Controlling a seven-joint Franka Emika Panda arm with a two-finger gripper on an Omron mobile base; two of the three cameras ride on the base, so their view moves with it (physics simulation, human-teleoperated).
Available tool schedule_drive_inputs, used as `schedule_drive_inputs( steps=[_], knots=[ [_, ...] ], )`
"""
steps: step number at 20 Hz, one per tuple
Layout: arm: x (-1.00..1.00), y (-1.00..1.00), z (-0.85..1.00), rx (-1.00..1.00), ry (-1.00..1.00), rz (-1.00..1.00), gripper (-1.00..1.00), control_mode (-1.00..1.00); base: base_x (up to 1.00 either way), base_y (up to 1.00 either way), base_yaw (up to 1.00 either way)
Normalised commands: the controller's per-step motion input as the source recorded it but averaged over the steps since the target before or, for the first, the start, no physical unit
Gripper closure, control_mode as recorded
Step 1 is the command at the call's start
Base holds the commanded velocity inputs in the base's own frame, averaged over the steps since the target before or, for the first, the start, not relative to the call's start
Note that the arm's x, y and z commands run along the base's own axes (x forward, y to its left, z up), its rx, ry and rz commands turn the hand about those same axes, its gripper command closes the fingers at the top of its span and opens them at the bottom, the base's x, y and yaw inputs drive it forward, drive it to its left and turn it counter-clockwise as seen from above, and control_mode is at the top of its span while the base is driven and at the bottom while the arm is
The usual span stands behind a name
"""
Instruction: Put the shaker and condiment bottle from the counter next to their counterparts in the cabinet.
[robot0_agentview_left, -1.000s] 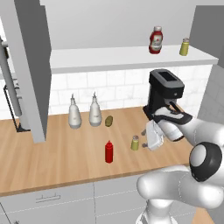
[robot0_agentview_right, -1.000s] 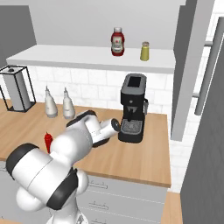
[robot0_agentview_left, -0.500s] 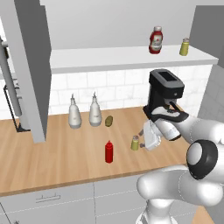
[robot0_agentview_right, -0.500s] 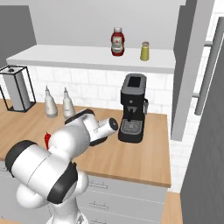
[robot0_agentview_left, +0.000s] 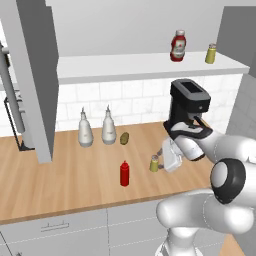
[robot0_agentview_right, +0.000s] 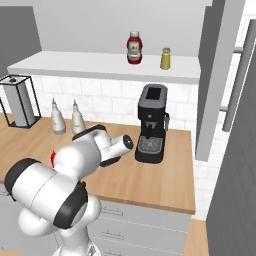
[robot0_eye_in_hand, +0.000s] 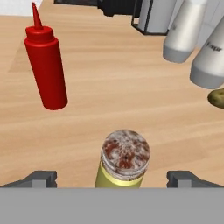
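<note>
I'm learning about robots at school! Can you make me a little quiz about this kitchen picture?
1. True or false: the gripper is already squeezing the shaker.
2. Which thing stands nearest the shaker on the counter? A) condiment bottle B) coffee machine C) cabinet
3. Fill in: the twin shaker on the cabinet shelf stands beside a stout red ____.

Key: 1. False; the fingers are spread wide on either side of it. 2. A. 3. Sauce bottle.
</note>
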Motion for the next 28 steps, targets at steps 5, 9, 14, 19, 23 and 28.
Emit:
schedule_drive_inputs(
  steps=[5, 9, 14, 19, 23, 28],
  knots=[
    [0.11, 0.01, -0.04, 0.00, 0.00, 0.00, -1.00, -1.00, 0.00, 0.00, 0.00],
    [0.17, 0.04, -0.09, 0.00, 0.00, 0.00, -1.00, -1.00, 0.00, 0.00, 0.00],
    [0.22, 0.03, -0.08, 0.00, 0.00, 0.00, -1.00, -1.00, 0.00, 0.00, 0.00],
    [0.02, 0.16, -0.17, 0.00, 0.01, 0.00, -1.00, -1.00, 0.00, 0.00, 0.00],
    [0.00, 0.15, -0.16, 0.00, 0.01, 0.00, 1.00, -1.00, 0.00, 0.00, 0.00],
    [0.01, 0.08, -0.15, 0.00, 0.00, 0.00, 1.00, -1.00, 0.00, 0.00, 0.00]
  ],
)
